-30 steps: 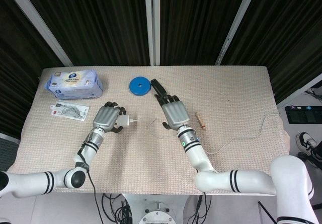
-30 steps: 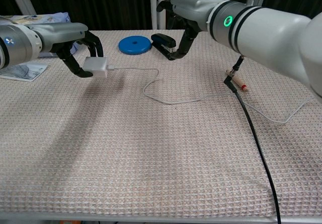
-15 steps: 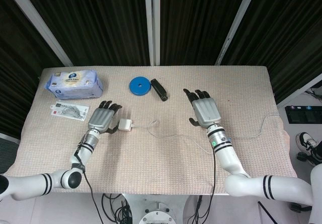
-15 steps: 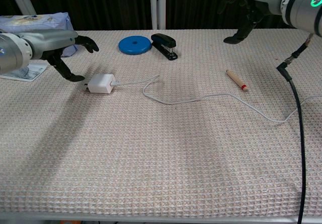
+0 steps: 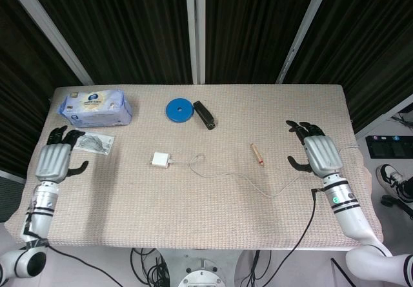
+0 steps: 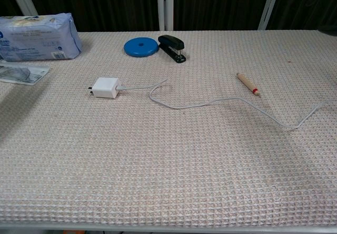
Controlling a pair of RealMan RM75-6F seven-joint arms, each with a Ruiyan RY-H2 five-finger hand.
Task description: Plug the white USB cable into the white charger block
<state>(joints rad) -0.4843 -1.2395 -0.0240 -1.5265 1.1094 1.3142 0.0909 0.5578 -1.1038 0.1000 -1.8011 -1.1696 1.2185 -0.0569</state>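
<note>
Both hands have pulled back to the outer edges of the woven beige tabletop (image 5: 193,203). A second ago the left hand gripped the small white square charger block (image 5: 160,159) while the right was at the black stapler; half a second ago the block was already down and the left hand sat just beside it.

Left hand (image 5: 53,161): at the near-left edge, released, fingers spread, holding nothing. Right hand (image 5: 319,155): at the near-right edge, likewise released and empty. Only a bit of the right hand shows in the chest view.

Charger block lies flat, well off to the right of the left hand, roughly mid-tabletop. Thin white USB cable (image 6: 210,102) runs from the block's side in a loose loop, then snakes across toward the right hand and passes near it. In the chest view the plug end (image 6: 122,88) sits flush against the block's face. Judged seated, though the joint itself is too small to confirm.

Meaning: with both hands withdrawn and the cable joined to the block, the task looks finished, hands still moving.

Also present, untouched: blue round disc (image 5: 179,110), black stapler (image 5: 204,115), small wooden peg with red tip (image 5: 257,153) left of the right hand, blue wipes pack (image 5: 95,107), flat printed sachet (image 5: 91,142) just right of the left hand.
</note>
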